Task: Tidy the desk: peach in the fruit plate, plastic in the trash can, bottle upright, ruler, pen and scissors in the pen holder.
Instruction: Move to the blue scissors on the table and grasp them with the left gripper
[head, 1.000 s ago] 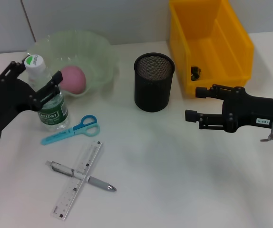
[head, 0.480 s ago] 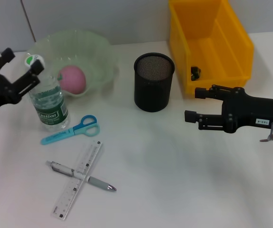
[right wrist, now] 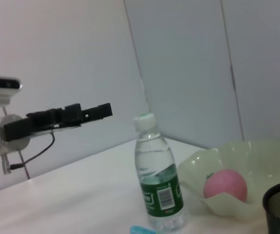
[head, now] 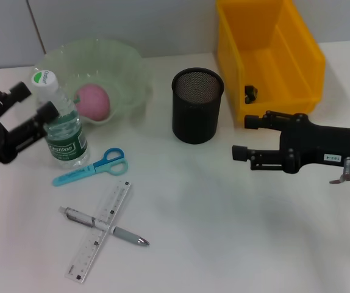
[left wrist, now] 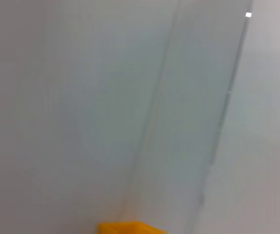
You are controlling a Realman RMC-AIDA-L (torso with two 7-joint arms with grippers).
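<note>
The pink peach [head: 93,101] lies inside the pale green fruit plate [head: 126,64], a ruffled bowl at the back left of the white table [head: 224,232]; the right wrist view shows it resting against the bowl's inner wall [right wrist: 225,185]. Just in front of the plate's left side the water bottle [head: 60,125] stands upright, white cap on top, green label around its lower half. The left gripper [head: 30,102] hangs beside it with its fingers spread; the nearer fingertip is clear of the bottle.

In front of the bottle the blue scissors [head: 91,166] lie flat on the table. Nearer the robot, the clear ruler [head: 99,231] lies at a slant with the pen [head: 105,226] across it.

The black mesh pen holder [head: 197,105] stands near the table's middle, upright; nothing shows above its rim. To its right sits the yellow trash can [head: 297,55], an open bin holding a small dark item [head: 250,93] near its front left corner.

The right gripper [head: 247,136] hovers in front of the bin, fingers parted and pinching nothing.
</note>
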